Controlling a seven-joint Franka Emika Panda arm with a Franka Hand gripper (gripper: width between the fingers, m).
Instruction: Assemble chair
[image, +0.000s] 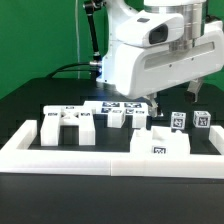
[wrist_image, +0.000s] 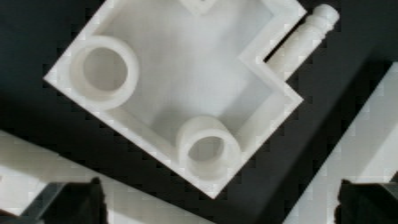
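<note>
In the wrist view a hollow white chair piece lies on the black table, with two round sockets and a short peg at one edge. My gripper is open above it. The dark fingers stand wide apart, and most of the piece is in view. In the exterior view the gripper hangs low under the arm over tagged white pieces in the middle of the table. Nothing is held.
A bracket-like white piece stands at the exterior view's left. A blocky tagged piece sits near the front wall. Two small tagged posts stand at the right. A green backdrop closes the back.
</note>
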